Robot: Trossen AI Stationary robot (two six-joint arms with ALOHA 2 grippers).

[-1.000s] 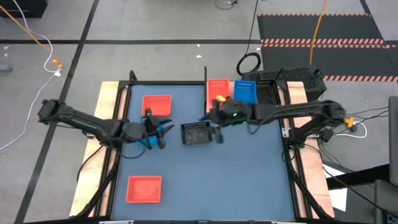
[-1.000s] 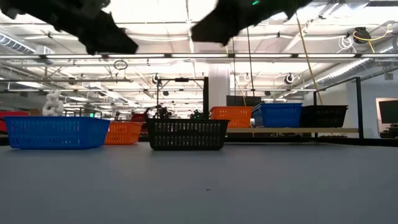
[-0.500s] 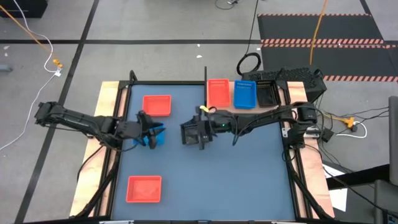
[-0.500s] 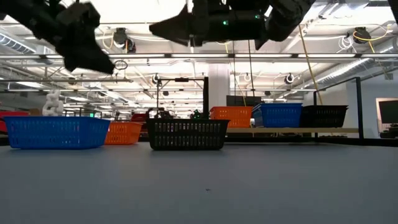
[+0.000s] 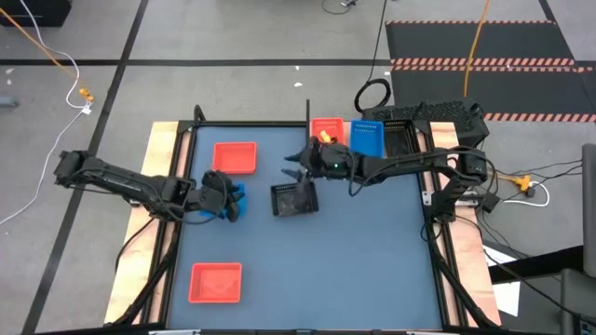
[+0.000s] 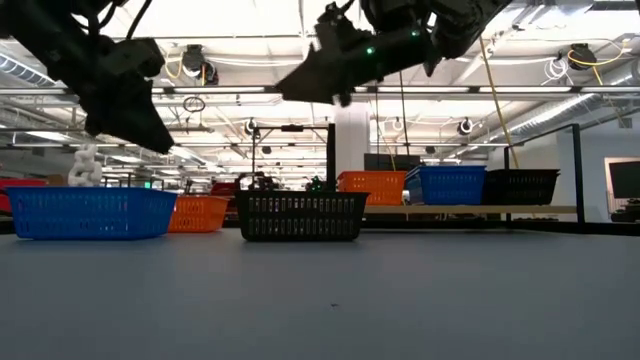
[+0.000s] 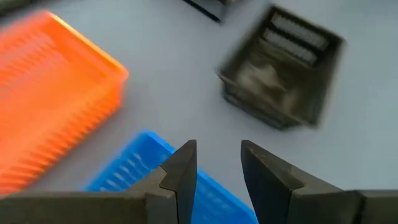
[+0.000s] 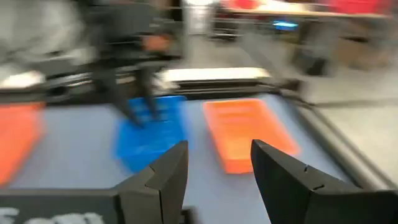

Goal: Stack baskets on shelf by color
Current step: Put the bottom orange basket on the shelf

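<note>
From above, we see the left pincer [image 5: 230, 199] open over a blue basket [image 5: 235, 201] on the table [image 5: 372, 261]. The right pincer [image 5: 296, 171] hangs open above the black basket [image 5: 294, 199]. At table height, baskets line the shelf [image 6: 470, 209].

Blue table [image 5: 372, 251] carries scattered baskets [image 5: 216, 282]; shelf [image 5: 436, 140] holds three.
</note>
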